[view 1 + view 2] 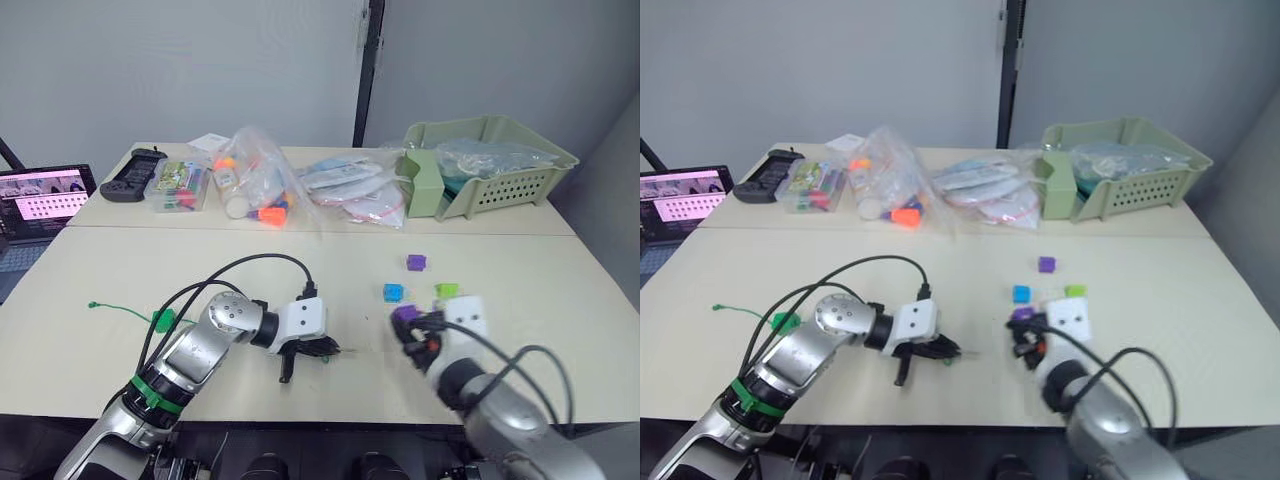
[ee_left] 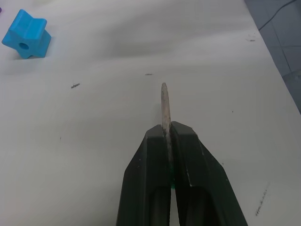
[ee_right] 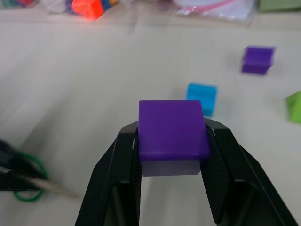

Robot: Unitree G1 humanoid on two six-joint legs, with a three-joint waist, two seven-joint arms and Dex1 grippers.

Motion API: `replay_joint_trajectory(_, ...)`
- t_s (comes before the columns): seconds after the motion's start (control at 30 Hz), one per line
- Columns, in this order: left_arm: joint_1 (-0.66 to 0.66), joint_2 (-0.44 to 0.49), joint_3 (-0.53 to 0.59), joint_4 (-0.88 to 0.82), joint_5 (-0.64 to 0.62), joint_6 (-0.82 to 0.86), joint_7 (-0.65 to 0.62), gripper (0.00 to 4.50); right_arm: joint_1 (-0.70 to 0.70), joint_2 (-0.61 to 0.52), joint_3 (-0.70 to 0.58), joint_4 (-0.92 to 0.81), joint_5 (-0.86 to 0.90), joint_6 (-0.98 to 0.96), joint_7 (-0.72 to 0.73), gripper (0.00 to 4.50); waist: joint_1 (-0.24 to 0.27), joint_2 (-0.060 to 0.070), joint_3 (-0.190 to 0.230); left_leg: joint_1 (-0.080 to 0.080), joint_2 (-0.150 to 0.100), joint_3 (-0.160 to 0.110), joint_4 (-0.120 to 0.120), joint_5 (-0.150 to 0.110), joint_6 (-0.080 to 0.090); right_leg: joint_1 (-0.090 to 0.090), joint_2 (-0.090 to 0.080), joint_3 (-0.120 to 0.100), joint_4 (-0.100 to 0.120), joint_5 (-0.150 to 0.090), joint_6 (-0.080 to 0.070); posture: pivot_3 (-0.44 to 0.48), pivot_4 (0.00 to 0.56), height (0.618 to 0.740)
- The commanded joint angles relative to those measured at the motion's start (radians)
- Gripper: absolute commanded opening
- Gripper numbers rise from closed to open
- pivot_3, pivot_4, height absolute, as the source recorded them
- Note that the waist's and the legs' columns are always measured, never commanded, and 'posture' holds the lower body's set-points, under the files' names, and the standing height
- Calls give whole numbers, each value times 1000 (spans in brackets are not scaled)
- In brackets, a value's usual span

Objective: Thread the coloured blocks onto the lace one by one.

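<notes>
Lace (image 1: 120,311) tip pinched in closed left hand (image 2: 166,134); right hand (image 3: 171,141) clamps a purple block (image 3: 171,129). Blue block (image 1: 393,293), light green block (image 1: 446,290), second purple block (image 1: 416,263) loose on surface (image 1: 560,290).

I can read no text, label, brand, number or sign anywhere here. The open laptop screen (image 1: 45,195) at the left edge of my long pale tabletop (image 1: 330,255) shows pink and white patches, too small to read.

Pale tables (image 1: 120,290) (two, butted together) against grey wall (image 1: 180,70).
</notes>
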Motion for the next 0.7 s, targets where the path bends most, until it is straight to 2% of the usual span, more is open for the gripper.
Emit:
replay_joint_trajectory(0.03, -13, 4, 20, -14, -6, -11, -6, 0, 7, 5, 79, 57, -64, -30, -49, 1174, 1, 0, 0, 0, 0, 0, 0, 0, 0, 0, 0, 0, 0, 0, 0, 0, 150, 740)
replay_joint_trajectory(0.2, -13, 15, 24, -21, -6, -7, -7, 0, 29, 26, 163, 195, -101, -57, -46, 1174, 0, 0, 0, -1, 0, 2, 0, 0, 0, -1, 0, -1, -1, 0, 0, 0, 150, 740)
replay_joint_trajectory(0.37, -13, 16, 26, -19, -5, -5, -3, 0, 35, 56, 133, 192, -86, -47, -36, 1174, -3, -1, 0, 1, 1, 1, 0, 0, 0, 0, 1, -1, -1, 0, 0, 0, 150, 740)
replay_joint_trajectory(0.43, -11, 16, 27, -18, -5, -5, -3, 0, 25, 42, 121, 171, -97, -53, -32, 2207, -3, -1, 0, 1, 1, 1, 0, 0, 0, 0, 1, -1, 0, 0, 0, 0, 150, 740)
replay_joint_trajectory(0.53, -6, 17, 28, -22, -6, -3, -2, 0, -4, -28, 84, 94, -69, -37, 32, 3297, -3, -1, 0, 0, 1, 1, 0, 0, 0, 0, 1, -1, -1, 0, 0, 0, 150, 740)
replay_joint_trajectory(0.67, -1, 18, 31, -26, -7, -3, -2, 0, -85, -166, -25, -22, 35, 34, 177, 4484, 1, -1, 0, -1, 0, 1, 0, 0, 0, -1, 0, 0, -1, 0, 0, 0, 150, 740)
replay_joint_trajectory(0.7, 0, 19, 31, -26, -7, -3, -2, 0, -99, -186, -44, -29, 56, 46, 200, 4484, 1, -1, 0, -1, 0, 1, 0, 0, 0, 0, 0, -1, -1, 0, 0, 0, 150, 740)
